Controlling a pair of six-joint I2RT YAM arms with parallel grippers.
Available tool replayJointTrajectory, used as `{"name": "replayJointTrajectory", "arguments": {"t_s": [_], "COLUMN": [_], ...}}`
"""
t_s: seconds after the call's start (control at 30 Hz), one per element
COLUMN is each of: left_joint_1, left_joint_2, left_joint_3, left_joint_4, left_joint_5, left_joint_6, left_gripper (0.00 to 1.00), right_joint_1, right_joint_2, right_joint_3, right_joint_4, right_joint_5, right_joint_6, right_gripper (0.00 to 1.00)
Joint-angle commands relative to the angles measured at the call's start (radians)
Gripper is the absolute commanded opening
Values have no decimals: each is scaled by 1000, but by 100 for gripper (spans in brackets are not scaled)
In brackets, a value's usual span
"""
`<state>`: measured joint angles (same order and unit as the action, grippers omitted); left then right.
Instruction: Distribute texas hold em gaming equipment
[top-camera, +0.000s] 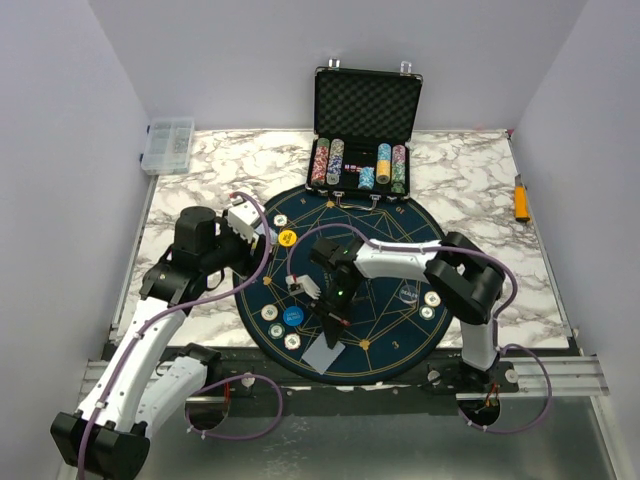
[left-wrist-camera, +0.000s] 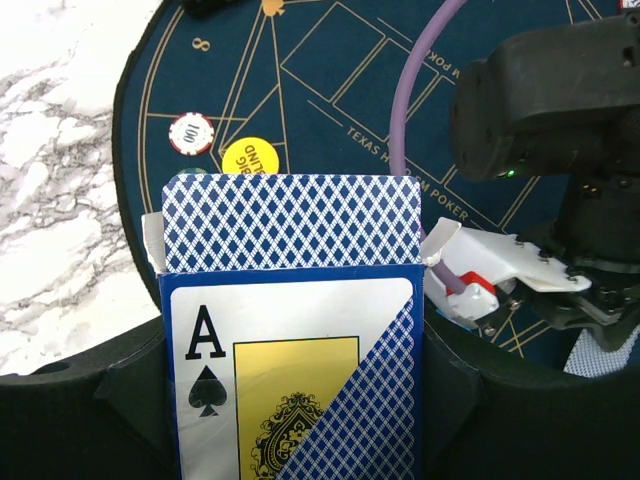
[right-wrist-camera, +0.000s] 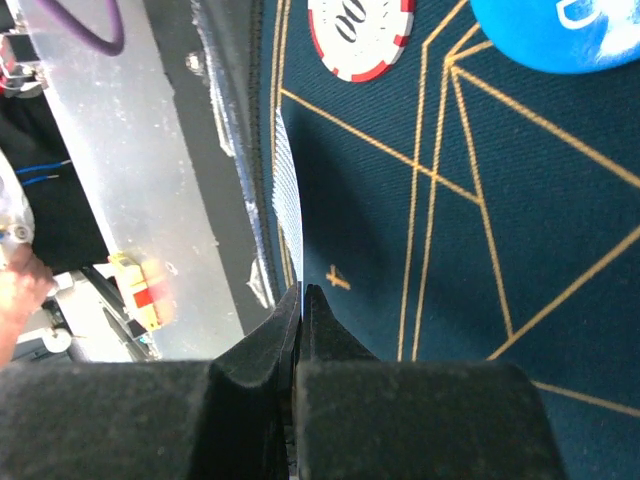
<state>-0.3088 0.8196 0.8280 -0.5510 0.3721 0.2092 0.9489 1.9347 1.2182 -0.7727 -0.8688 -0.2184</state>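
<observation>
Card box, flap open, gripped in the left claw at the left rim of the mat; single card pinched edge-on in the clenched right claw over the mat's near rim; dealing step in hand, next probably lowering and letting go to lay it flat.

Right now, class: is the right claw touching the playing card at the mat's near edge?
Touching. The right wrist view shows the right claw shut on the playing card, which is seen edge-on and runs straight into its grip.
</observation>
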Motion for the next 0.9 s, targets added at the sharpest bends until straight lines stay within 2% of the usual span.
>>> {"name": "replayJointTrajectory", "arguments": {"t_s": [0.0,0.3,0.37,0.57,0.67,0.8,0.87], "left_joint_1": [10,23,25,33,34,42,45], "left_joint_2": [-43,-48,-54,-68,-73,-70,-67], "left_joint_3": [-17,-34,-40,-60,-62,-66,-63], "left_joint_4": [-13,-15,-15,-14,-15,-15,-15], "left_joint_5": [41,38,39,56,61,79,89], "left_joint_6": [-32,-46,-48,-50,-53,-51,-51], "left_gripper": [0,0,0,0,0,0,0], "right_joint_1": [25,46,45,44,42,12,-13], "right_joint_2": [42,104,112,98,68,31,19], "right_joint_3": [11,42,47,49,56,59,83], "right_joint_4": [64,117,119,132,119,109,82], "right_joint_5": [50,88,97,154,174,196,196], "right_joint_6": [-6,42,44,90,98,124,120], "right_gripper": [1,3,16,38,58,74,76]}}
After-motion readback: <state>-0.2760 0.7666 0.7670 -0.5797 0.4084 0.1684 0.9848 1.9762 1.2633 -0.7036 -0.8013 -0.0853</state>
